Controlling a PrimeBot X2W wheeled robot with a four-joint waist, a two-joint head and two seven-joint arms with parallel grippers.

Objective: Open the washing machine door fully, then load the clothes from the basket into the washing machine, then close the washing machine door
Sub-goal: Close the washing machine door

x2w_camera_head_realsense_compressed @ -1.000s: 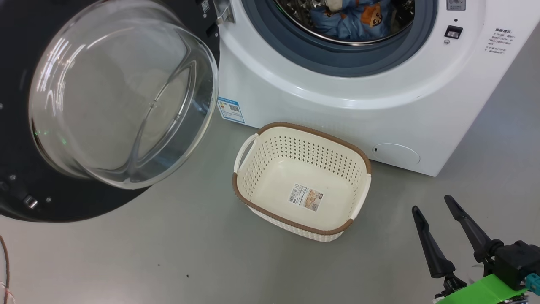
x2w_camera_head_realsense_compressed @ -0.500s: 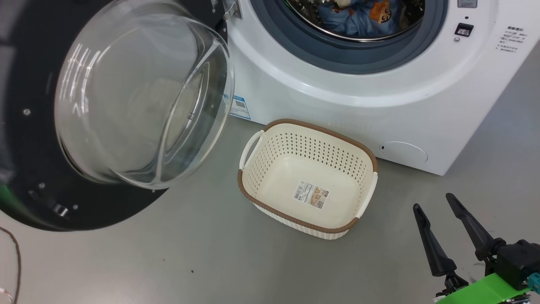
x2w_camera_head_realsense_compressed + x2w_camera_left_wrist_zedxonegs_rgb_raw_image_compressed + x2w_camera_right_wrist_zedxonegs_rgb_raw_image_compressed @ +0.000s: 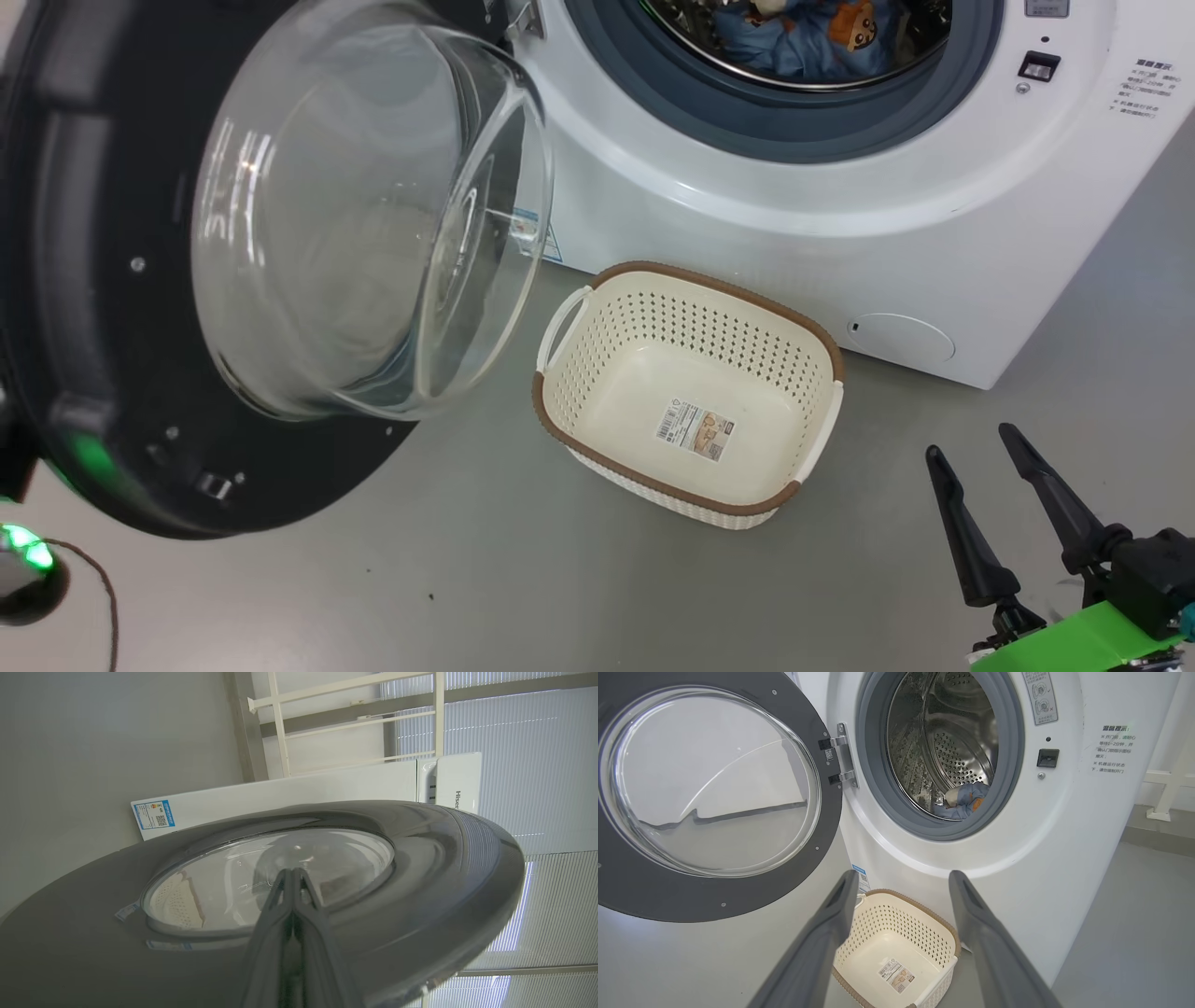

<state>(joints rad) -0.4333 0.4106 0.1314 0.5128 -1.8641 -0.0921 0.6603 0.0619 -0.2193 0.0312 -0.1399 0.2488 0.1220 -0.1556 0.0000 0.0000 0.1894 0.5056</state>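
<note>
**Door swings in toward the washer**

The door (image 3: 112, 280) has turned further toward the washer (image 3: 840, 243) since the earlier frame. Its glass bowl (image 3: 373, 215) now sits more edge-on in the head view, and the camera has shifted a little too. The left gripper (image 3: 293, 872) is clenched, fingers pressed together, with the tips at the glass on the door's outer face; whether they touch it I cannot tell. The right gripper (image 3: 971, 441) is released, fingers spread and holding nothing, over the floor (image 3: 467, 579) to the right of the basket (image 3: 709, 280). The basket stands on the floor just in front of the washer, with its label (image 3: 695, 431) showing at the bottom. The clothes (image 3: 803, 37) lie in the drum (image 3: 952, 742), behind the grey gasket (image 3: 794, 126).
</note>
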